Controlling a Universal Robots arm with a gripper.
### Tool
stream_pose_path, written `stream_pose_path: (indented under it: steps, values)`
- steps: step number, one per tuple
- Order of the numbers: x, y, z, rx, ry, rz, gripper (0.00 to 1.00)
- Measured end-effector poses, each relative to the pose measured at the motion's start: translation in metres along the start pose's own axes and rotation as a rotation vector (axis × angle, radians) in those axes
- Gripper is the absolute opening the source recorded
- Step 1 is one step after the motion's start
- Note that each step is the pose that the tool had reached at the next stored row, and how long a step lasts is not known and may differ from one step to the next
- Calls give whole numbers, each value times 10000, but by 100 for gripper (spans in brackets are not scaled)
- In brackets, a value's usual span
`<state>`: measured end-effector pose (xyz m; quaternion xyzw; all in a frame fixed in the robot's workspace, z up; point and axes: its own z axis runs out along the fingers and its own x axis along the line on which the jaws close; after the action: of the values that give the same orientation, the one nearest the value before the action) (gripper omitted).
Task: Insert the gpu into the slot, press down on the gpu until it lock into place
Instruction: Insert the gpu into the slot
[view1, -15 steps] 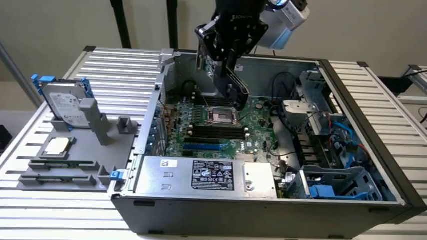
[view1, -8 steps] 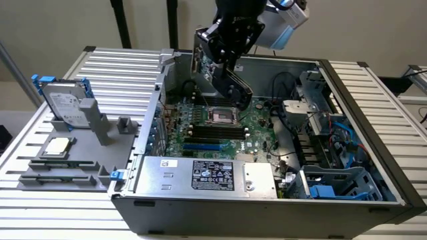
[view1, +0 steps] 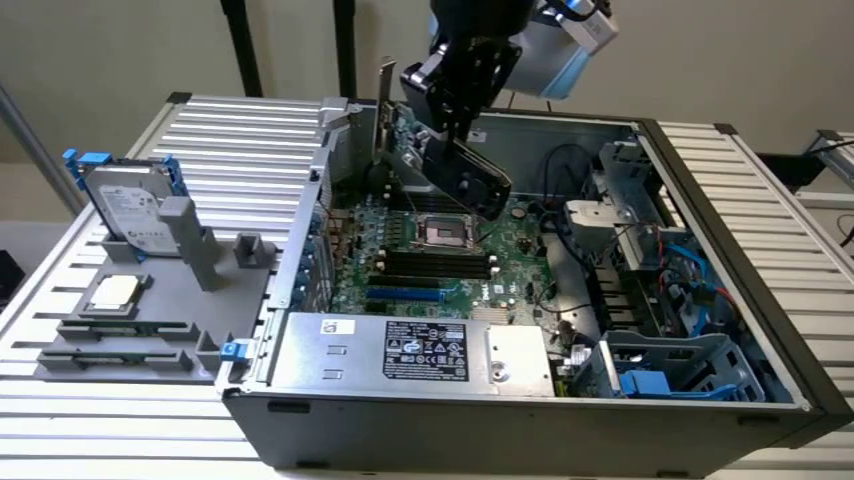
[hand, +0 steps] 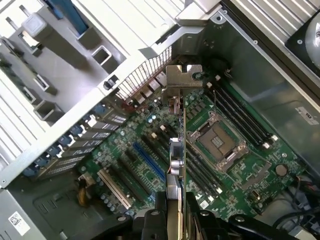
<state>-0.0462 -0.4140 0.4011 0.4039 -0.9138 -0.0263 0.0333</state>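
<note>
White slatted metal surface (view1: 120, 440) carrying a grey open steel computer case (view1: 534, 420). Inside the case lies a green circuit motherboard (view1: 494, 270). The thin black rectangular gpu card (view1: 467, 170) is tilted over the far half of the motherboard, its silver end bracket towards the case's rear wall. The black tool (view1: 457, 115) is clenched on the card's upper edge. The long narrow bright-blue plastic slot (view1: 404, 296) is uncovered, nearer the camera and apart from the card. In the wrist view the card (hand: 176, 150) appears edge-on, so its faces are hidden, and it lies between the slot (hand: 149, 162) and the square silver processor socket (hand: 218, 141). The tool (hand: 175, 212) is cut off by the frame edge. Whether the card's lower edge touches the motherboard cannot be told.
</note>
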Motion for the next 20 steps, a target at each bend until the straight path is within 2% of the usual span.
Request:
stream_pose_path:
  steps: [12,16,20]
  values:
    - [-1,-2,26,82,146,-2174,26]
    - [-1,-2,29,85,144,-2880,26]
    - [-1,-2,32,65,73,-3522,26]
